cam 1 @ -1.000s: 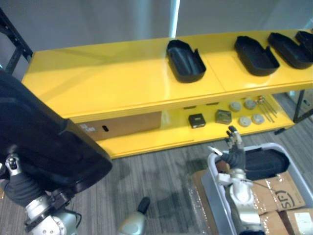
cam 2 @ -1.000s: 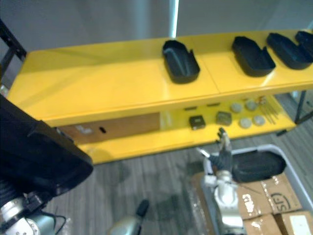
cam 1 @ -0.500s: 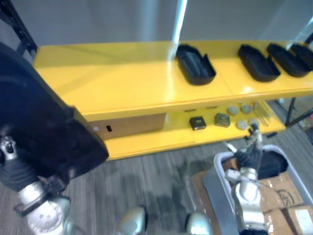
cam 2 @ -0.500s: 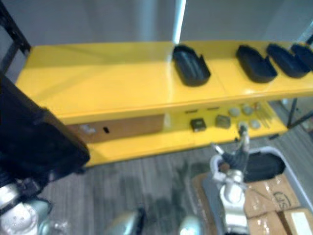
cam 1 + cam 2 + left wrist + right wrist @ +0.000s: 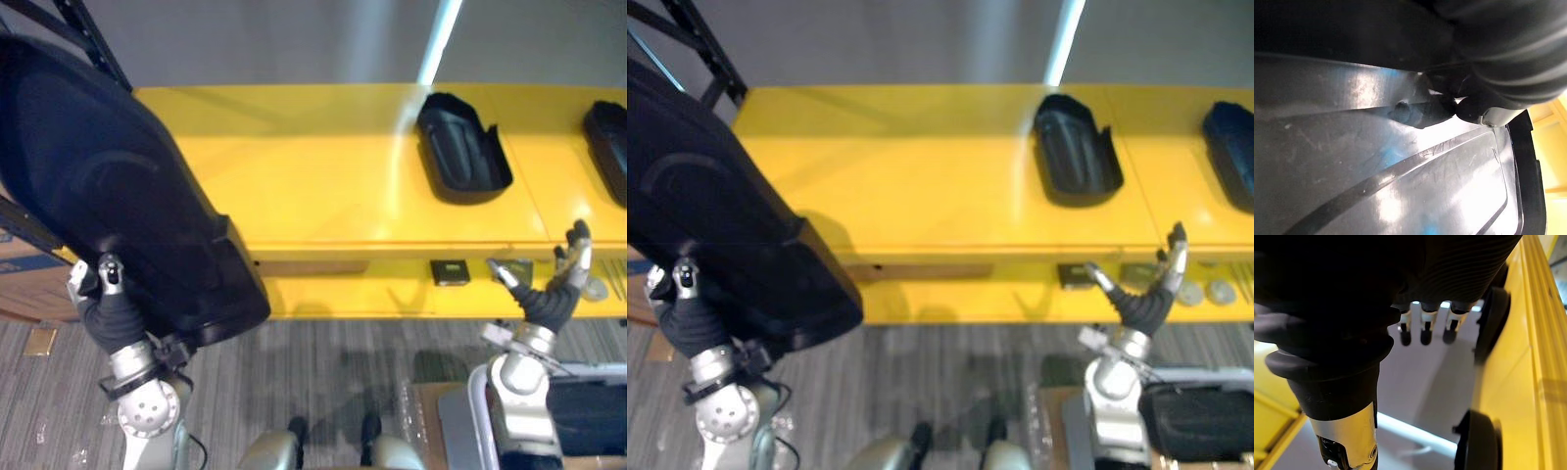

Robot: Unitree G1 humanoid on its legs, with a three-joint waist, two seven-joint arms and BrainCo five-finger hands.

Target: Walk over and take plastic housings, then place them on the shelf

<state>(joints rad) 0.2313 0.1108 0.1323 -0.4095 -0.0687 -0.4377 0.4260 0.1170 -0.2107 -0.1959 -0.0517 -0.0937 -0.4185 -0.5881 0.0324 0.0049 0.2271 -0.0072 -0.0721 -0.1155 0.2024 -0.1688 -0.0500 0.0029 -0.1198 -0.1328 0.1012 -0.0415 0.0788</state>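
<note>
While a large black plastic housing [image 5: 118,186] is clamped by the left hand [image 5: 110,311], the right hand [image 5: 542,302] is held spread and empty, a second housing [image 5: 462,149] lying on the shelf [image 5: 323,186] beyond it.

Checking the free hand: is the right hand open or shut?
Open. The right hand shows straight fingers, thumb spread apart, holding nothing.

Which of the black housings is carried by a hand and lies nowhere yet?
The big housing at the left, held up by the left hand. Four others lie on the yellow shelf, another in the grey bin.
</note>
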